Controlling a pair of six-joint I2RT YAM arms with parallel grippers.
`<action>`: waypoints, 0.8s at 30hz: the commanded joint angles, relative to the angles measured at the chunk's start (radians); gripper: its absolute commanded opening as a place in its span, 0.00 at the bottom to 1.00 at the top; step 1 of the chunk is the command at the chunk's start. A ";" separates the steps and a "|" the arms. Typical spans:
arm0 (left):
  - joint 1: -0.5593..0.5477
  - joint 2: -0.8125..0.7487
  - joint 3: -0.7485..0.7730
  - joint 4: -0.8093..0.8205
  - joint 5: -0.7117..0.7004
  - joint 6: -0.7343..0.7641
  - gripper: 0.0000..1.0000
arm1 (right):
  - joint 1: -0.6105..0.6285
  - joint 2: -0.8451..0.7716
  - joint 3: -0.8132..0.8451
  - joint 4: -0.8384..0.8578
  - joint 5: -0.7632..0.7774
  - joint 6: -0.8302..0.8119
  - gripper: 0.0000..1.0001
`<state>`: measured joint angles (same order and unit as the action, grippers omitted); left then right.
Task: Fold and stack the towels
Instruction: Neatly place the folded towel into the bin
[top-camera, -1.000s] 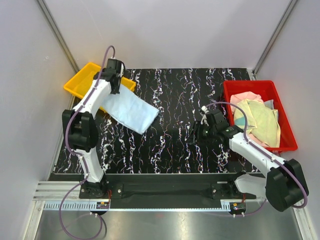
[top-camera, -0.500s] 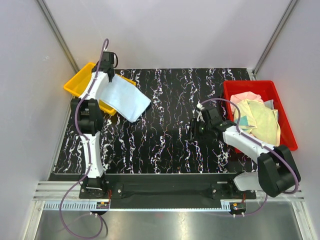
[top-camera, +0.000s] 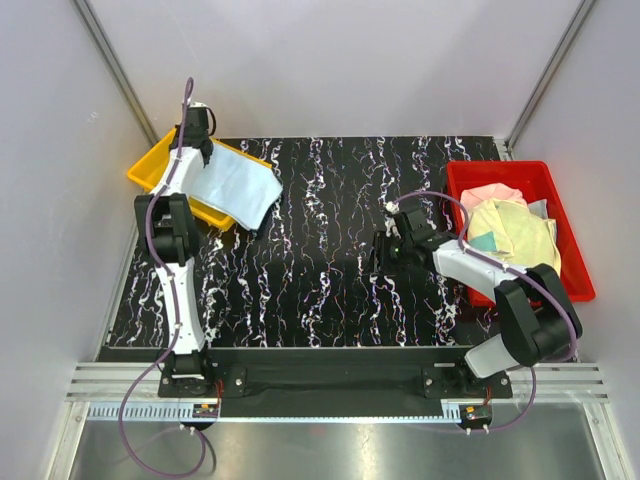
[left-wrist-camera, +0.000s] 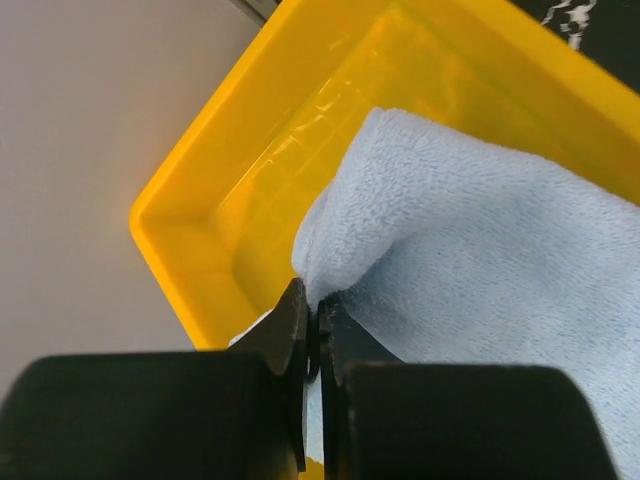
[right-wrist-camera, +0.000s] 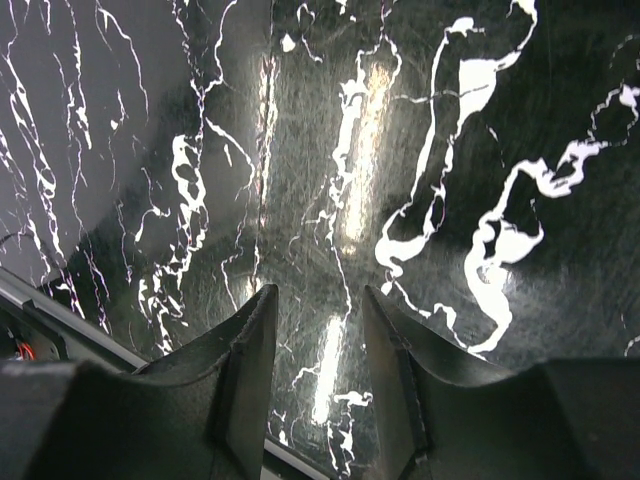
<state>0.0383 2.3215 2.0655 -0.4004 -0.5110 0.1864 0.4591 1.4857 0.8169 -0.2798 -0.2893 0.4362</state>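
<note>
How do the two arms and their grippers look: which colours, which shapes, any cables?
Both the left arm and the right arm have white links between bulky black joints. A thin purple cable runs along each. The left gripper and the right gripper are black, each with two flat, tapered fingers. I see no markings.

Overhead view looks down from six o'clock; the close left wrist view shares its ten-o'clock yellow tray (top-camera: 148, 172), the right wrist view the table (top-camera: 330, 200).
</note>
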 joint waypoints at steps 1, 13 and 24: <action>0.041 0.042 0.091 0.059 0.026 -0.004 0.00 | 0.003 0.024 0.045 0.045 -0.001 -0.022 0.46; 0.072 0.119 0.127 0.144 0.115 0.093 0.00 | 0.003 0.096 0.073 0.067 -0.008 -0.011 0.46; 0.115 0.210 0.226 0.160 0.189 0.068 0.01 | 0.003 0.180 0.105 0.082 -0.014 -0.013 0.47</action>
<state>0.1352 2.5172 2.2322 -0.3164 -0.3531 0.2626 0.4591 1.6455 0.8761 -0.2375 -0.2993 0.4343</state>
